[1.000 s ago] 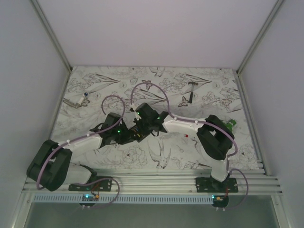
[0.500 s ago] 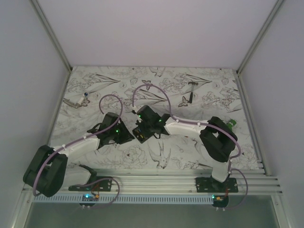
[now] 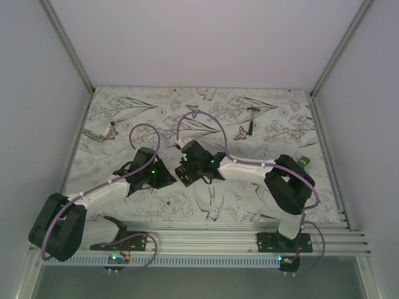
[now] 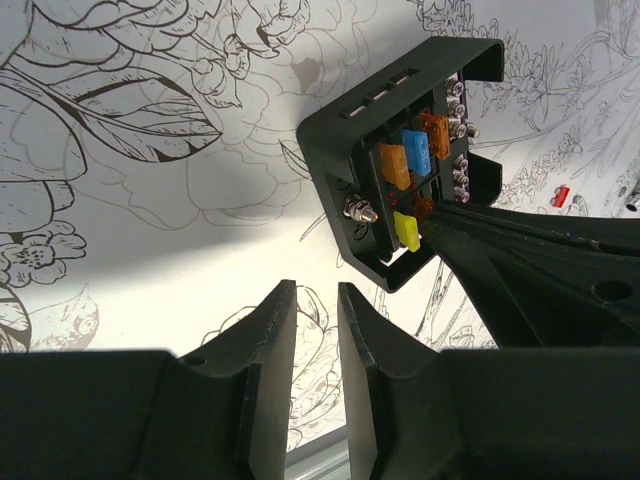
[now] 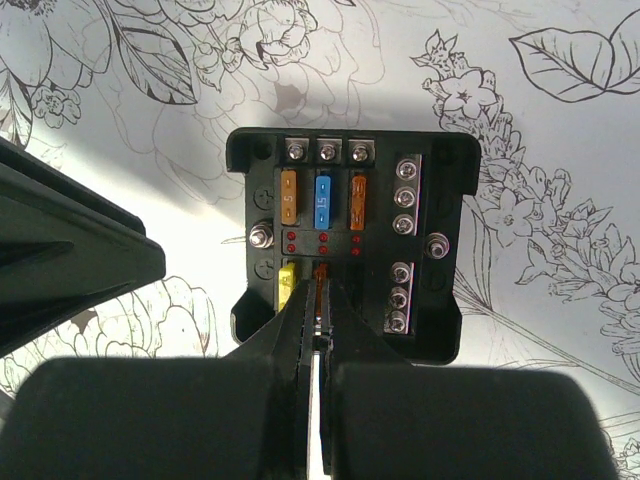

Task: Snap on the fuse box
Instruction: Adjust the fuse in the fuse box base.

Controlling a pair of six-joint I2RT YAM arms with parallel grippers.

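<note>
The fuse box (image 5: 322, 243) is a black open box lying on the flower-printed table, with orange, blue and yellow fuses on its face. My right gripper (image 5: 322, 290) is shut on a thin orange fuse (image 5: 321, 272) standing in the middle slot of the lower row, beside the yellow one. In the left wrist view the fuse box (image 4: 400, 160) lies ahead and to the right. My left gripper (image 4: 317, 292) hangs just short of it, jaws a narrow gap apart and empty. From above, both wrists meet at mid-table, and the right gripper (image 3: 186, 172) covers most of the box.
A small hammer (image 3: 251, 118) lies at the back right and a green object (image 3: 303, 162) sits behind the right arm. A small red piece (image 4: 560, 196) lies beyond the box. A small metal item (image 3: 103, 132) rests at the far left. The aluminium rail (image 3: 199, 233) runs along the near edge.
The left gripper has barely moved, rising only a little. The right gripper has shifted a little and is still over the box.
</note>
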